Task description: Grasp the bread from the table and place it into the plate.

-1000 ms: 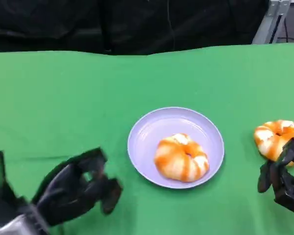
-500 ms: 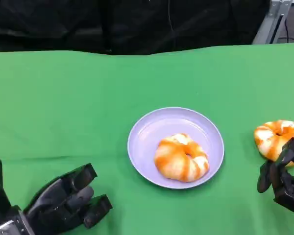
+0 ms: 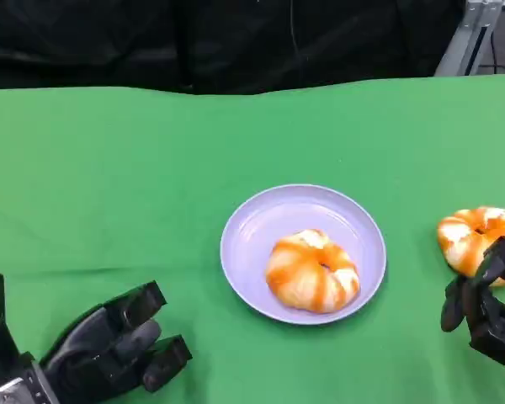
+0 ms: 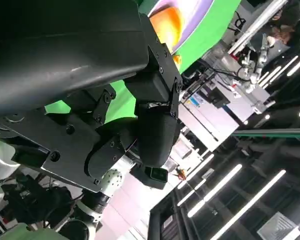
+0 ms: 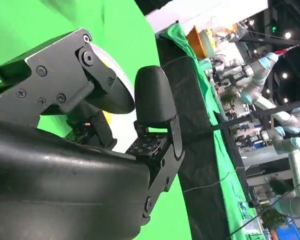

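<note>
One bread is set in plate | second bread is left on tabletop | right robot hand is closed, empty, beside it | left robot hand is loosely curled, empty

Bright, even overhead light; soft shadows, slightly soft focus.

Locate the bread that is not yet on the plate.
In the head view, the bread on the table lies at the right edge, right of the lavender plate and just beyond the right hand.
</note>
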Robot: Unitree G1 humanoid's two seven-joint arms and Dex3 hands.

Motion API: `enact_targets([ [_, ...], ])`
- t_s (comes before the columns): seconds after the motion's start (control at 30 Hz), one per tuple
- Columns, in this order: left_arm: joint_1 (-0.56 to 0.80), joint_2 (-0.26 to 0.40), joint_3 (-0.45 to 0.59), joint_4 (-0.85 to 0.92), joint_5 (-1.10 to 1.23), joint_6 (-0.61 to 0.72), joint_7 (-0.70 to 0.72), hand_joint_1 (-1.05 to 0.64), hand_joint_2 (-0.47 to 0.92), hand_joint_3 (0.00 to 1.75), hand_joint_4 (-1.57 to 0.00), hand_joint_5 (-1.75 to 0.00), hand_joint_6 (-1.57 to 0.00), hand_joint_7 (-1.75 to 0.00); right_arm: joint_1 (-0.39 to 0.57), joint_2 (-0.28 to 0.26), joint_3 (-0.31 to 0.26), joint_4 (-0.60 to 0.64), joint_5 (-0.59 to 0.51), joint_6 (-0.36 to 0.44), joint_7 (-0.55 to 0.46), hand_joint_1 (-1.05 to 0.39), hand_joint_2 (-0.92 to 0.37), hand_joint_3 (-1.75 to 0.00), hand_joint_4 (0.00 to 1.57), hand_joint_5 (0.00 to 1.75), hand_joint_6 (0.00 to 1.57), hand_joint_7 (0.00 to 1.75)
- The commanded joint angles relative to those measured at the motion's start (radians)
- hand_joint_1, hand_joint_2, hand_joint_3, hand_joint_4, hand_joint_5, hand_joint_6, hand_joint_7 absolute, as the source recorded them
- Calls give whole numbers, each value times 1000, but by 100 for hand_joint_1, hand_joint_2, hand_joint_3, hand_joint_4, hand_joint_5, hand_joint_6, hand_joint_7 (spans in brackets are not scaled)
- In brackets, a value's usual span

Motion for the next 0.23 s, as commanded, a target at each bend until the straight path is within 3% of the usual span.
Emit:
enact_targets([
  [0.03, 8, 1, 29, -11, -3, 11, -10, -20, 53, 109, -88, -175, -88, -160, 14, -10, -5, -23, 9, 4, -10, -7, -51, -128, 90, 175, 76, 163],
  [0.23, 8, -15, 89, -1, -38, 2, -49, -19, 53, 105, -84, -175, -87, -160, 19, -7, -3, -28, 11, 2, -9, -6, -51, -129, 90, 175, 76, 164],
])
